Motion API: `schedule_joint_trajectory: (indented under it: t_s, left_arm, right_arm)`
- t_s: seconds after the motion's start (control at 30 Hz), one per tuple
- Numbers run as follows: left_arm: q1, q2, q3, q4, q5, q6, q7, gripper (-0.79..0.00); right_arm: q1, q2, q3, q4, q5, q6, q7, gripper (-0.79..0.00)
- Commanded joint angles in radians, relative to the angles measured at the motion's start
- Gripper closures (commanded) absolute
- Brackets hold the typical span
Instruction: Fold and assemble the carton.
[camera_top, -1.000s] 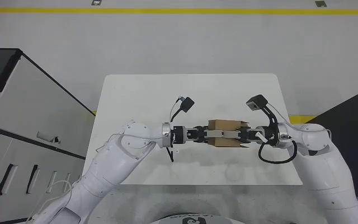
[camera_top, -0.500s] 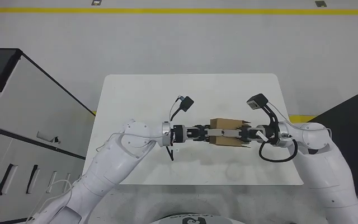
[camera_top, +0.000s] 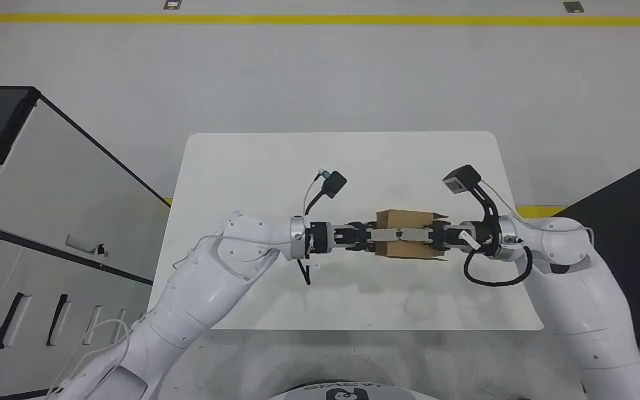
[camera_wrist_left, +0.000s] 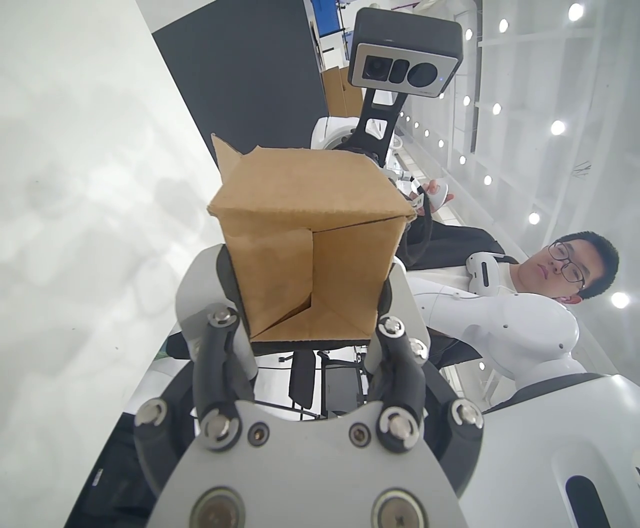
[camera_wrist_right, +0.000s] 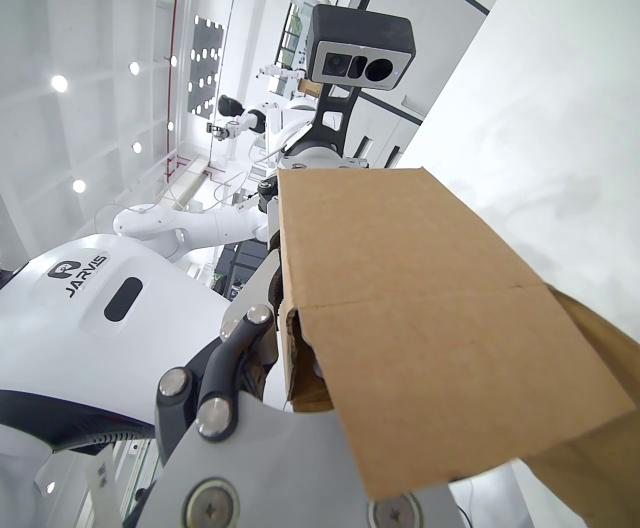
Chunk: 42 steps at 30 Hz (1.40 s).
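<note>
A brown carton (camera_top: 405, 220) hangs above the middle of the white table (camera_top: 250, 180), held between both arms. My left gripper (camera_top: 388, 240) is shut on its left end; in the left wrist view the carton (camera_wrist_left: 310, 225) sits between the two fingers (camera_wrist_left: 200, 285) with its folded, closed end facing the wrist. My right gripper (camera_top: 421, 240) is shut on the right end. There the carton (camera_wrist_right: 400, 300) has an open flap lying over the gripper, one finger (camera_wrist_right: 262, 295) runs along its side, and the other finger is hidden.
A dark cabinet (camera_top: 40, 140) stands off the table's left side and a black surface (camera_top: 610, 200) off its right. Bare tabletop lies all around the carton. A yellow floor line (camera_top: 320, 18) runs beyond the far edge.
The carton and both grippers have shifted slightly toward the table's far side and to the right. My left gripper has closed on the carton; the right hold is unchanged.
</note>
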<state>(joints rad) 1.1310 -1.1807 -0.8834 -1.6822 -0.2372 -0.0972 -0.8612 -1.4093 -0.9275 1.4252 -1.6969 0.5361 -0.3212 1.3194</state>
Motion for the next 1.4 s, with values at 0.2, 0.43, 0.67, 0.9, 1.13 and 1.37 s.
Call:
schedule_joint_trajectory:
  t_s: [0.2,0.43,0.67,0.9,1.13,1.37]
  left_arm:
    - [-0.004,-0.002,0.001,0.012,-0.004,-0.001,-0.002,-0.296]
    - [-0.007,-0.006,0.000,0.036,-0.042,-0.018,-0.012,0.000]
    - [-0.010,-0.011,0.001,0.055,-0.091,-0.047,-0.035,0.000]
    - [-0.013,-0.020,0.001,0.104,-0.230,-0.126,-0.098,0.000]
    - [-0.036,-0.032,0.018,0.152,-0.277,-0.149,-0.127,0.000]
    - [-0.044,-0.044,0.030,0.182,-0.352,-0.182,-0.151,0.000]
  right_arm:
    - [0.002,0.003,0.011,0.005,0.016,-0.004,0.005,-0.366]
    - [-0.013,0.009,0.053,0.005,0.050,-0.009,0.024,-0.459]
    - [-0.048,0.018,0.132,0.007,0.130,-0.033,0.077,-0.169]
    - [-0.092,0.023,0.216,0.000,0.215,-0.067,0.090,0.000]
    - [-0.134,0.026,0.279,-0.018,0.261,-0.078,0.102,0.000]
    - [-0.163,0.027,0.330,-0.043,0.264,-0.097,0.082,0.000]
